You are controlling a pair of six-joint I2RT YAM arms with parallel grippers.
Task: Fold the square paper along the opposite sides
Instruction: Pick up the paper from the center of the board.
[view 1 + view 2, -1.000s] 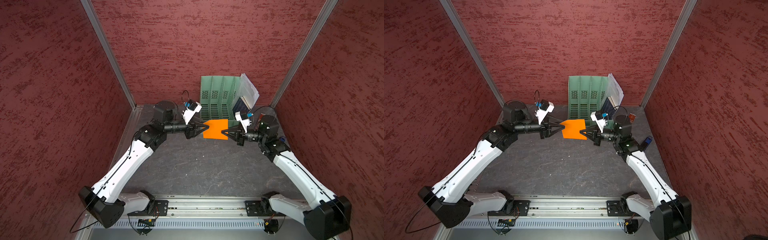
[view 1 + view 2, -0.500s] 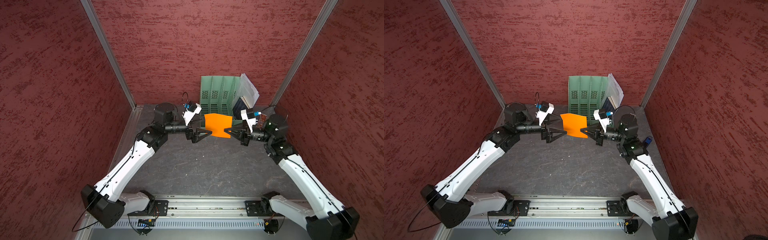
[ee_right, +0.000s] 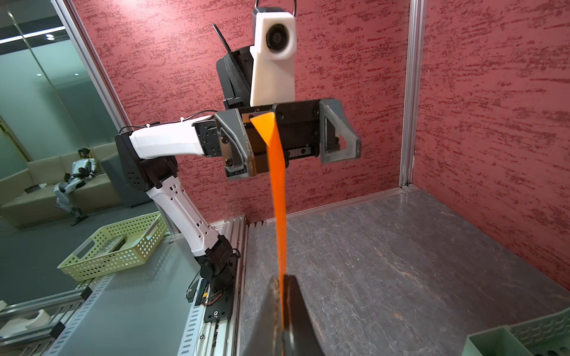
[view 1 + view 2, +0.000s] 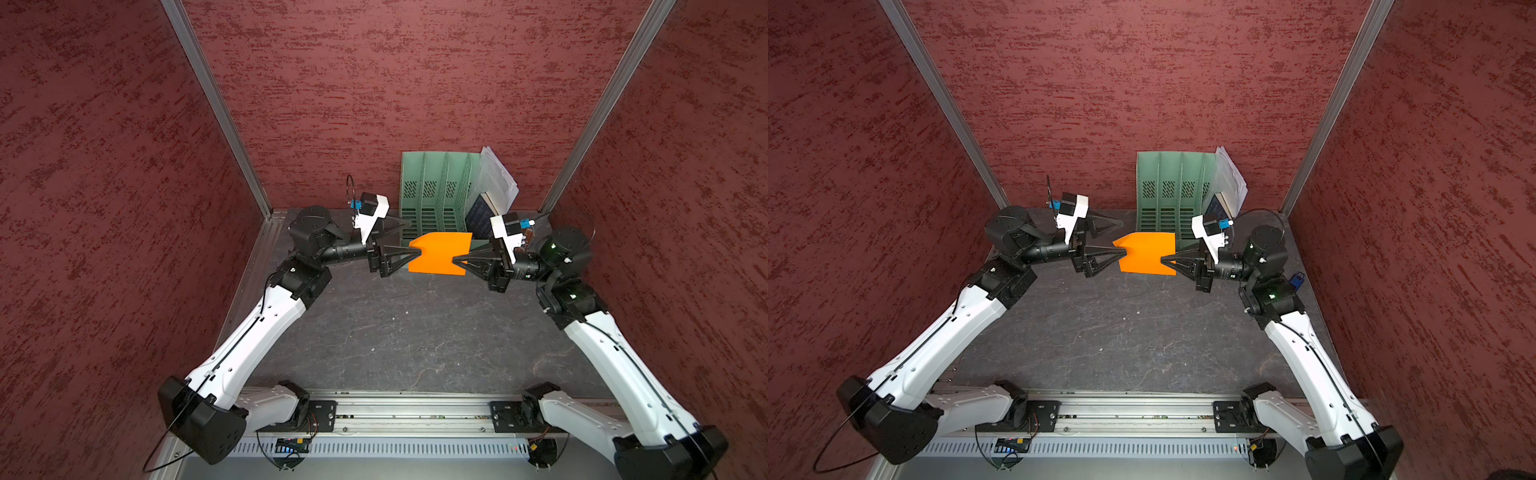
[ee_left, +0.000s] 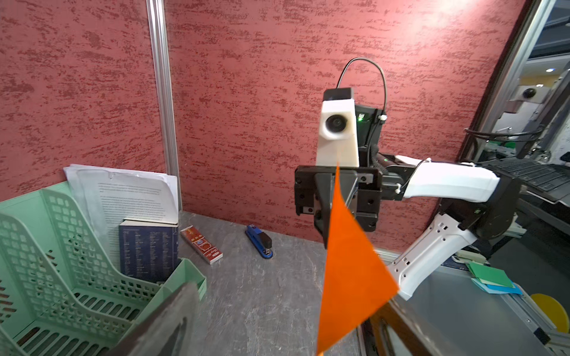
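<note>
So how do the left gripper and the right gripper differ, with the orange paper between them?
The left gripper has its fingers wide apart, while the right gripper has them shut. The right gripper pinches the paper; the left gripper has the paper's edge between its fingers but does not clamp it. Both point toward each other from opposite sides of the paper.

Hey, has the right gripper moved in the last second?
Yes. The right gripper, jaws shut on the square paper, has shifted slightly away from the green file rack toward the right corner post.
</note>
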